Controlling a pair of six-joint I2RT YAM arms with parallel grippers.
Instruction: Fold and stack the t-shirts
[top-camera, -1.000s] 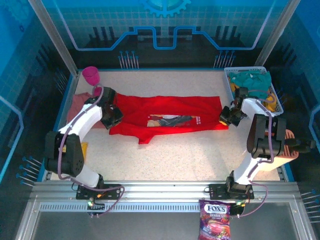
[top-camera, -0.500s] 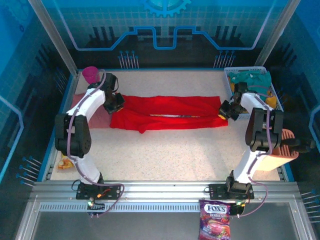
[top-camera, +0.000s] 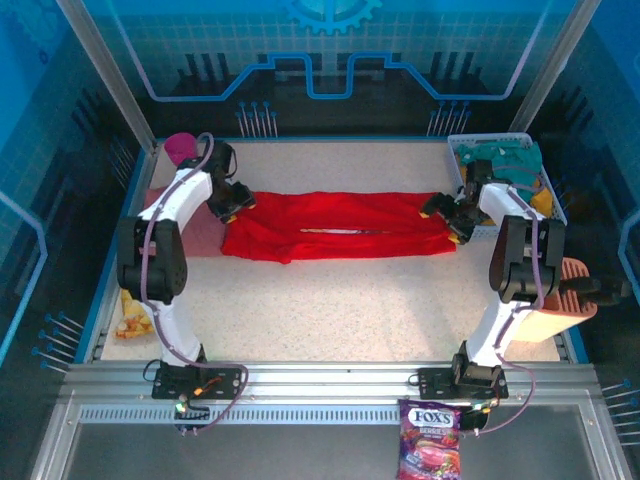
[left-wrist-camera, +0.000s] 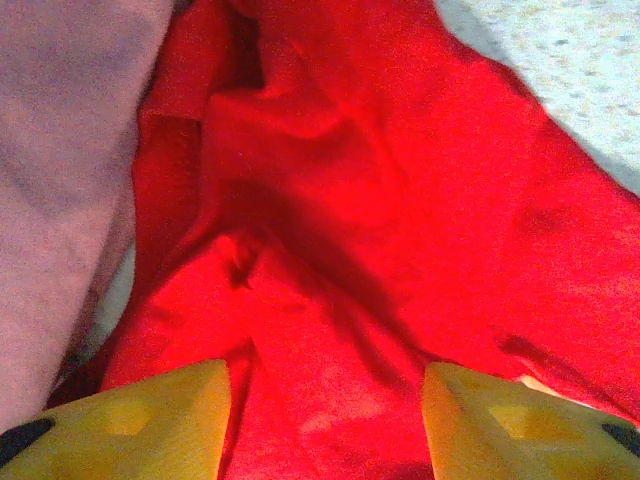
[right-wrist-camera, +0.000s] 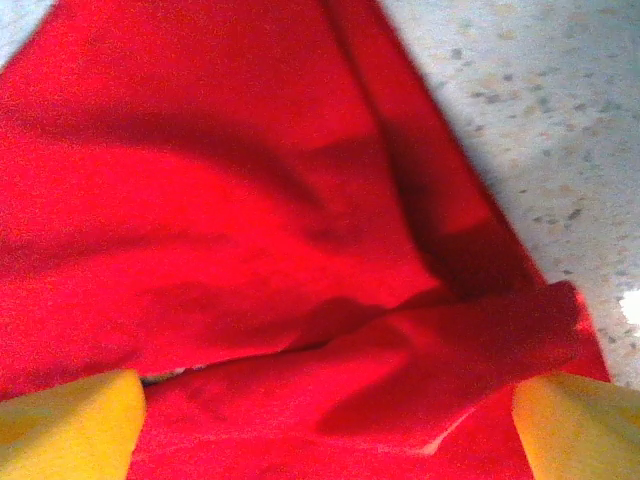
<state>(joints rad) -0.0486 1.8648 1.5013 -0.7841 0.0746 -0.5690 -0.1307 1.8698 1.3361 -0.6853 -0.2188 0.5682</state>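
Red t-shirt (top-camera: 340, 226) lengthwise left-right; left gripper (top-camera: 237, 207), right gripper (top-camera: 447, 222) wide at its ends

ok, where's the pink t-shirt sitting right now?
Top view: the pink t-shirt lies at the left edge of the table, partly under the left arm, against the left end of the red t-shirt.

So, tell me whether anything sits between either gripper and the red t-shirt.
Nothing visible does. The left gripper and right gripper hang open over both ends of the red t-shirt, bare cloth between their jaws.
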